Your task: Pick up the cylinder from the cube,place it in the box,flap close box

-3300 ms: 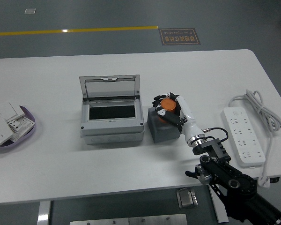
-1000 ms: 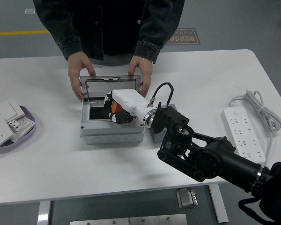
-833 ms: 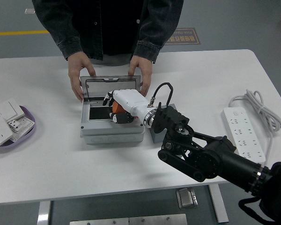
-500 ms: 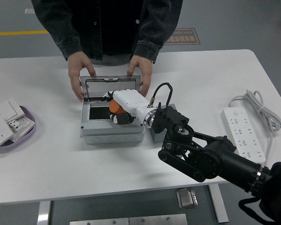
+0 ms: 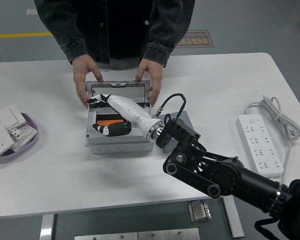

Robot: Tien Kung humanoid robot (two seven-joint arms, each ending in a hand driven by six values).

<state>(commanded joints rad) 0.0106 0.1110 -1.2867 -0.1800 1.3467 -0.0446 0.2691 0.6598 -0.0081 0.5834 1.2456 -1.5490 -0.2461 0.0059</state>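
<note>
Cylinder dropped in the box, robot hand spread over the opening.

The right robot hand (image 5: 108,115) reaches across the box (image 5: 119,141) with fingers spread wide, holding nothing; 1 fingertip nears the raised lid (image 5: 121,91). The orange cylinder (image 5: 110,122) lies inside the box, under the palm. A person's 2 hands (image 5: 150,82) steady the lid's corners. The grey cube (image 5: 182,119) sits just right of the box on the counter (image 5: 55,165), mostly hidden by the arm. Placing looks done; next the lid needs flapping down, likely with fingers hooked behind its top edge. Half a second ago the fingers were curled on the cylinder above the opening; now it is released.
</note>
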